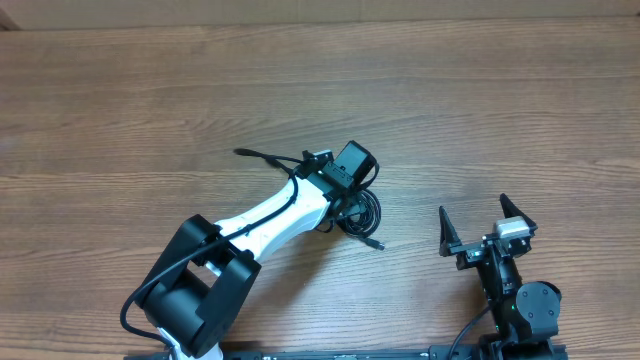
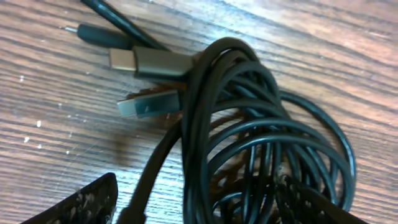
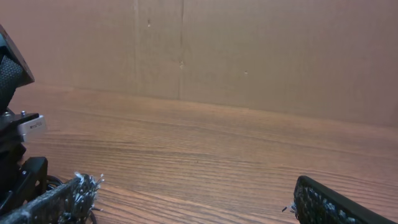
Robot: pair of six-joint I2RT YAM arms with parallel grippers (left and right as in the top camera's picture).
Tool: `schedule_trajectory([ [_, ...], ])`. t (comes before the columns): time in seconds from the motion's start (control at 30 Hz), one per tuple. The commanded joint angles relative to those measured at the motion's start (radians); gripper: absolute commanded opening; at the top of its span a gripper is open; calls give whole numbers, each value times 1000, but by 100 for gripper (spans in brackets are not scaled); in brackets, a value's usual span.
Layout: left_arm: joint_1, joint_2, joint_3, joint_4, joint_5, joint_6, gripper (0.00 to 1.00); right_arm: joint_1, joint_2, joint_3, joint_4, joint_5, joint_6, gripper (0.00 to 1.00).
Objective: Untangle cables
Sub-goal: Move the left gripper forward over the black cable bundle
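Wood-grain tabletop (image 1: 150, 90), matte brown. Thin glossy black cables (image 2: 261, 137) lie coiled in round loops right between the left gripper (image 2: 202, 185)'s spread fingers. Two flat metallic plugs (image 2: 146, 62) sit just ahead, pointing sideways left in the wrist view. Right gripper (image 1: 472, 206), well apart, gapes wide.

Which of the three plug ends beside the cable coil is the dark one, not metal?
The topmost plug: it is dark with a thin pin tip. The middle plug and the lowest plug both have metallic housings and flat connectors.

Overhead straight down, left wrist close over cables (image 2: 198, 118), right wrist looking across table (image 3: 205, 143)
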Motion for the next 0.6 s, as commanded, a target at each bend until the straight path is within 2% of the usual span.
schedule_trajectory([
  [0.0, 3, 10, -2, 9, -1, -13, 77, -3, -10, -10, 7, 6, -1, 100],
  [0.37, 3, 10, -2, 18, -6, 1, 55, -3, -10, -10, 7, 6, -1, 100],
  [0.43, 3, 10, -2, 24, -14, 1, 43, -3, -10, -10, 7, 6, -1, 100],
  [0.57, 4, 10, -2, 38, -37, 1, 29, -3, -10, -10, 7, 6, -1, 100],
])
